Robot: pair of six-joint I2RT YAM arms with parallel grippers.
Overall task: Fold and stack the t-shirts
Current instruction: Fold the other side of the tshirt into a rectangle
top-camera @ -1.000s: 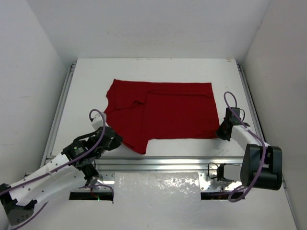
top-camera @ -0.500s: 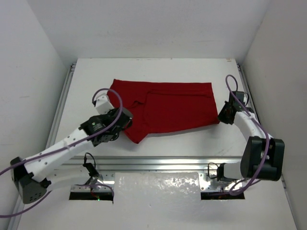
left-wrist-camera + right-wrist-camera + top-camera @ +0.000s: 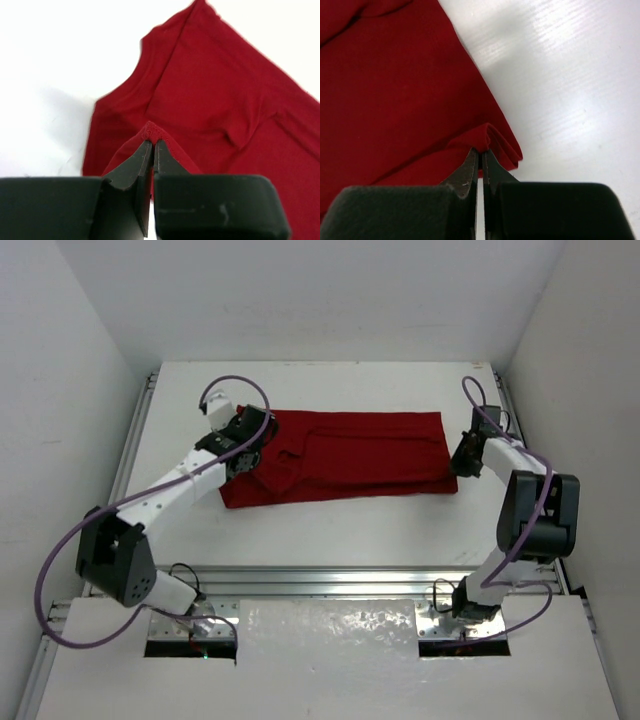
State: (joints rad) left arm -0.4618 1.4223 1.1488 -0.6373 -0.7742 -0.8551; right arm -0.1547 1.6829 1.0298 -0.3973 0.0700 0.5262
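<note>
A: Two pinches on one garment. Where does the t-shirt (image 3: 370, 455) lie?

B: Across the middle of the white table (image 3: 330, 540). Its long side runs from 9 o'clock to 3 o'clock in the overhead view, a little toward 12. It looks doubled over on itself, with a loose rumple at the 9 o'clock end.

A: And the arms?

B: The left gripper (image 3: 250, 440) sits at the shirt's 9 o'clock end, jaws clamped on a small peak of red cloth. Its wrist view shows the fabric nipped right at the tips. The right gripper (image 3: 462, 462) is at the 3 o'clock end, near the 4 o'clock corner, clenched on a folded edge with more than one layer in its bite.

A: How will it handle?

B: Light and limp, I judge. It has no stiffness, so anything unsupported sags and drags. It is not fragile and hardly slippery in a grip, but thin layers can slide over each other.

A: Best place to hold?

B: Corners and hems, both ends together, with the cloth taut between the arms. A pinch mid-panel only raises a tent and wrinkles the fold.
</note>
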